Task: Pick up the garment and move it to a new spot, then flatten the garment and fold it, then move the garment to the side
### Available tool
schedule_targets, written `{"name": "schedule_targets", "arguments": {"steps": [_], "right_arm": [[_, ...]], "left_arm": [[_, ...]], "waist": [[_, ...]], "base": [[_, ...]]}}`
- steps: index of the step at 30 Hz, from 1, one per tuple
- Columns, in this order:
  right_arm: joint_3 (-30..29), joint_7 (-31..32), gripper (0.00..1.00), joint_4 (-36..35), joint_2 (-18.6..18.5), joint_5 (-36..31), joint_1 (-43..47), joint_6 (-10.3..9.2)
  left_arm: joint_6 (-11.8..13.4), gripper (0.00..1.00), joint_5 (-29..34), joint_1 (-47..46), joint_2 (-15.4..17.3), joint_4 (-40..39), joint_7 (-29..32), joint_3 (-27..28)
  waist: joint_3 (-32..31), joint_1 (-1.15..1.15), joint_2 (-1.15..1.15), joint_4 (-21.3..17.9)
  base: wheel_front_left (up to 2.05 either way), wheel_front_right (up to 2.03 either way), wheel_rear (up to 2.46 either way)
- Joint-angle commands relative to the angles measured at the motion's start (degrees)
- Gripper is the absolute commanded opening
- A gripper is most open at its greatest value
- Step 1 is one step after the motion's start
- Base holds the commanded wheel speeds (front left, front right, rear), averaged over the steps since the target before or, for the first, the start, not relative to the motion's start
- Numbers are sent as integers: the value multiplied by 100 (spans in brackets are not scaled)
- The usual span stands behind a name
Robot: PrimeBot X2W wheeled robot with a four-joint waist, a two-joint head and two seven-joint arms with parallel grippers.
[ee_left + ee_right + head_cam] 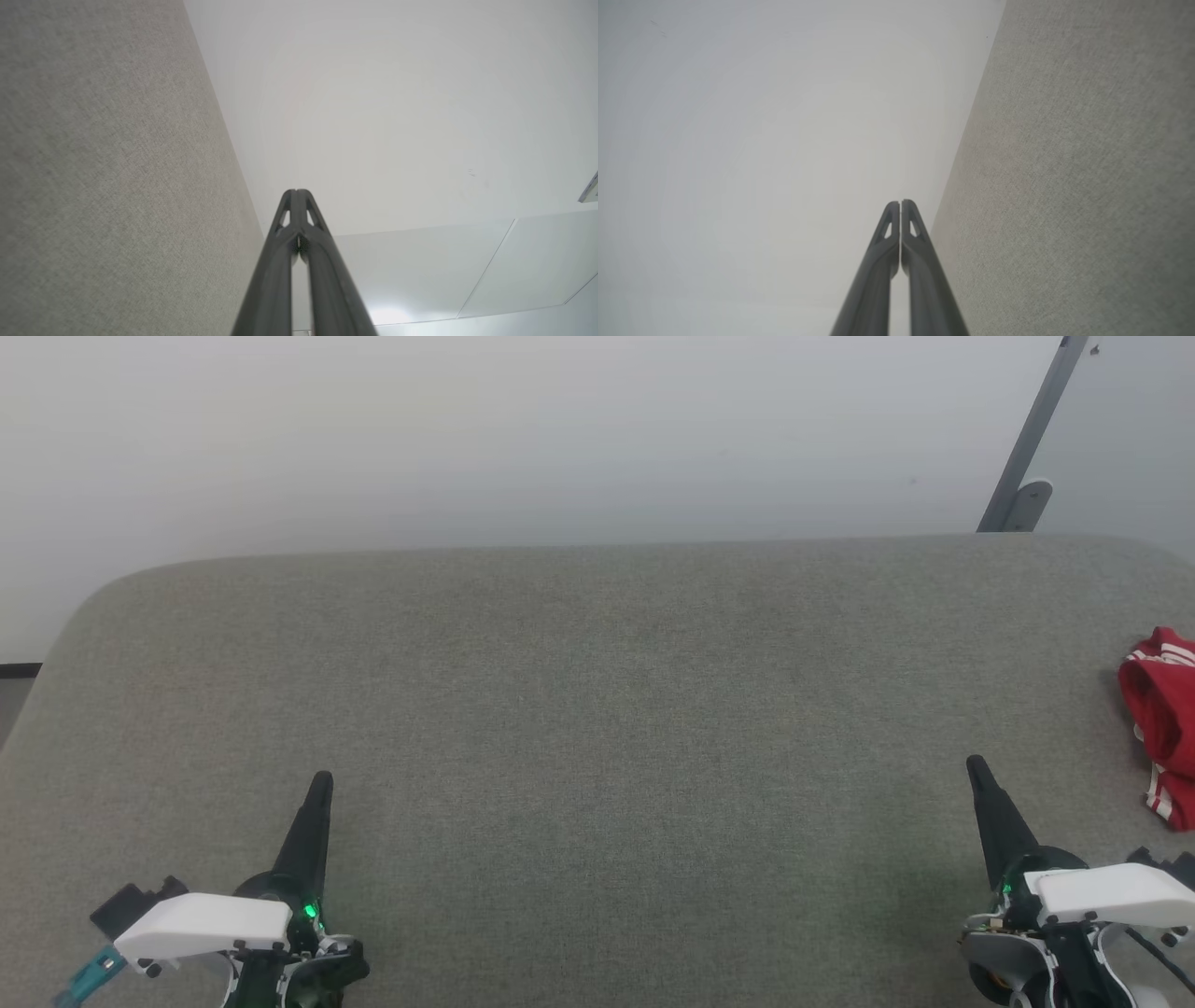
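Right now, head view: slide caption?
Crumpled red cloth garment at right edge of grey fabric table; left claw, right claw shut, empty.

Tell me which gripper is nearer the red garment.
The right gripper, at the lower right of the head view; the garment lies bunched at that view's right edge, beyond it. The left gripper is far across the grey surface.
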Motion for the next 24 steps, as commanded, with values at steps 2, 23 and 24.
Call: {"name": "schedule_targets", "arguments": {"steps": [2, 23, 24], "right_arm": [[17, 53, 0, -56, 31, 164, -96, 2], [31, 185, 0, -64, 49, 688, -114, 2], [33, 185, 0, -64, 49, 688, -113, 2]], "left_arm": [[0, 0, -180, -106, -6, -37, 45, 18], [0, 0, -600, -170, -78, -41, 178, 17], [0, 0, -600, -170, -78, -41, 177, 16]], "waist": [[3, 0, 0, 0], [24, 0, 0, -1], [24, 0, 0, -1]], "base": [[0, 0, 0], [0, 0, 0], [0, 0, 0]]}}
